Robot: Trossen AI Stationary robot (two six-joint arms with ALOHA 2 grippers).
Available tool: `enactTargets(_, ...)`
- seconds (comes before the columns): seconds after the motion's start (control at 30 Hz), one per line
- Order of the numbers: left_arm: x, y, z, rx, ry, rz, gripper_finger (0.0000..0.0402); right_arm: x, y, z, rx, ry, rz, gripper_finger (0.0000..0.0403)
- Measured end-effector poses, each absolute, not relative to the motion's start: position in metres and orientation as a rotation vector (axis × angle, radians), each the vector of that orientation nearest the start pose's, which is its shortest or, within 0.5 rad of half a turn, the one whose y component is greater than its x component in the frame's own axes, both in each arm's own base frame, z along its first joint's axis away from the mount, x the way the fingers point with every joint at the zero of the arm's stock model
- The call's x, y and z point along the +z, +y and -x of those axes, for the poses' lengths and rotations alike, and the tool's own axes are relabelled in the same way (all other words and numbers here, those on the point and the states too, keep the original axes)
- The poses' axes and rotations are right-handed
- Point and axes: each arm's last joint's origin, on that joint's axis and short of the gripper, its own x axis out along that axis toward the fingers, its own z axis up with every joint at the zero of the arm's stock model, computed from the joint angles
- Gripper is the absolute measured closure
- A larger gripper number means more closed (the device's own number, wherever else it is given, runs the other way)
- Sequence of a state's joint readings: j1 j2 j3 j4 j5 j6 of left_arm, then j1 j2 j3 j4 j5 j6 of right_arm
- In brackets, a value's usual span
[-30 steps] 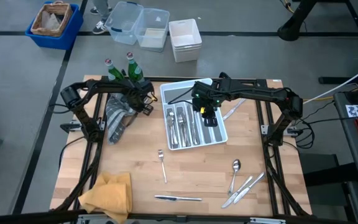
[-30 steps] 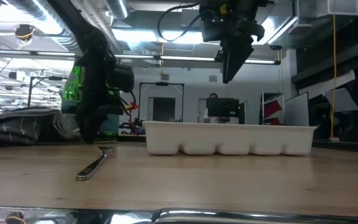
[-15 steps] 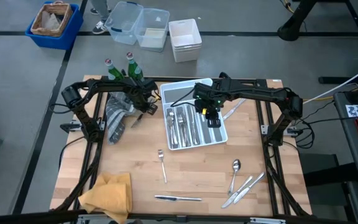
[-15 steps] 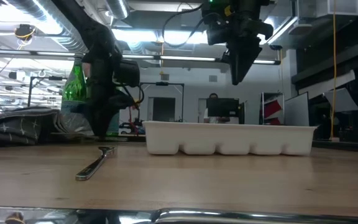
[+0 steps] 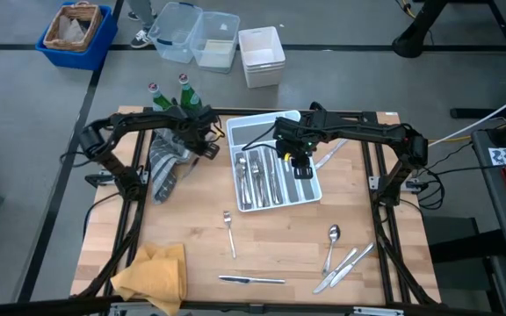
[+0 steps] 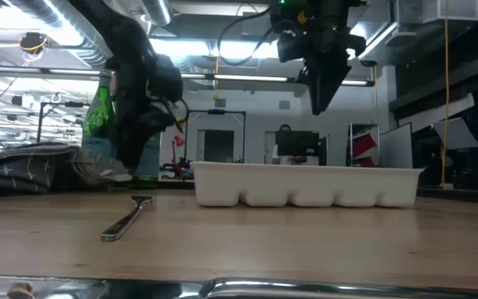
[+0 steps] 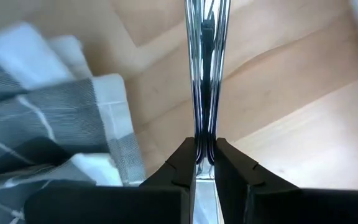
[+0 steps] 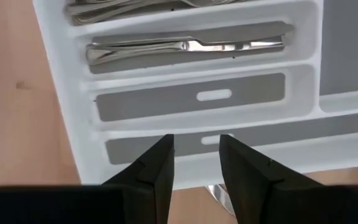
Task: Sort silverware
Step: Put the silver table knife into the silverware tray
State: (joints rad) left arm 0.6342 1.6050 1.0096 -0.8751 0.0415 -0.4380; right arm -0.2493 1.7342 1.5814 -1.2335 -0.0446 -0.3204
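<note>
My left gripper (image 5: 202, 151) stands beside the grey checked cloth (image 5: 167, 162), left of the white tray (image 5: 310, 195), and is shut on a slim shiny piece of silverware (image 7: 204, 74). The fingers hide what kind of piece it is. My right gripper (image 5: 298, 162) hangs open and empty above the tray's right compartments (image 8: 207, 102). Several pieces of silverware (image 5: 257, 175) lie in the tray's middle compartments. On the table lie a fork (image 5: 229, 233), a knife (image 5: 251, 280) and a spoon (image 5: 332, 239). My left gripper pinches the narrow piece of silverware (image 7: 202, 138) between its two fingers (image 7: 182, 158). The fingers come from above and point down. The piece runs straight on past the fingertips, roughly level over the wood beside the cloth. It is held clear of the table.
Two green bottles (image 5: 172, 95) stand at the far edge behind the cloth. A yellow cloth (image 5: 154, 274) lies at the near left corner. More silverware (image 5: 345, 263) lies near right, and one piece (image 5: 328, 156) right of the tray. Bins (image 5: 196, 37) stand on the floor beyond.
My left gripper has risen beside the grey cloth, still shut on the piece of silverware and pointing down. My right gripper has tipped slightly over the tray and stayed open.
</note>
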Motion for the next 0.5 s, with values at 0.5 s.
enactTargets(0.5, 0.264, 0.135, -0.222, 0.629, 0.847, 0.594, 0.0369, 0.291, -0.081, -0.322, 0.04, 1.384, 0.073, 0.0272)
